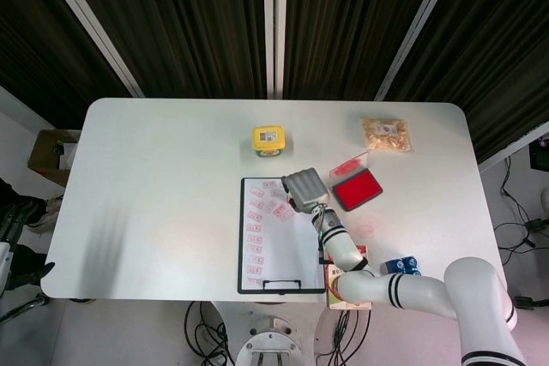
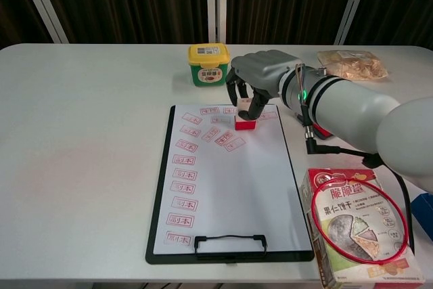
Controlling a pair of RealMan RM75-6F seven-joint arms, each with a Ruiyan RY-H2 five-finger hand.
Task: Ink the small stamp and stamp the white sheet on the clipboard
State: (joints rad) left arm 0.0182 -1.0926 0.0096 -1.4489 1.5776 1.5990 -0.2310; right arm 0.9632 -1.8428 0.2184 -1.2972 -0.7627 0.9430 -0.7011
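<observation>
My right hand (image 2: 260, 80) (image 1: 304, 186) grips the small stamp (image 2: 245, 121), a pale block with a red base, and holds it down on the white sheet (image 2: 230, 187) near the top of the clipboard (image 2: 160, 225). Several red imprints run down the sheet's left side and across its top. The open red ink pad (image 1: 356, 189) lies to the right of the clipboard; in the chest view my forearm covers most of it. In the head view the hand hides the stamp. My left hand is partly visible at the far left edge of the head view.
A yellow-lidded green tub (image 2: 208, 63) stands just behind the clipboard. A bag of snacks (image 2: 350, 64) lies at the back right. A snack box (image 2: 355, 225) sits at the front right beside the clipboard, with a blue object (image 1: 401, 265) further right.
</observation>
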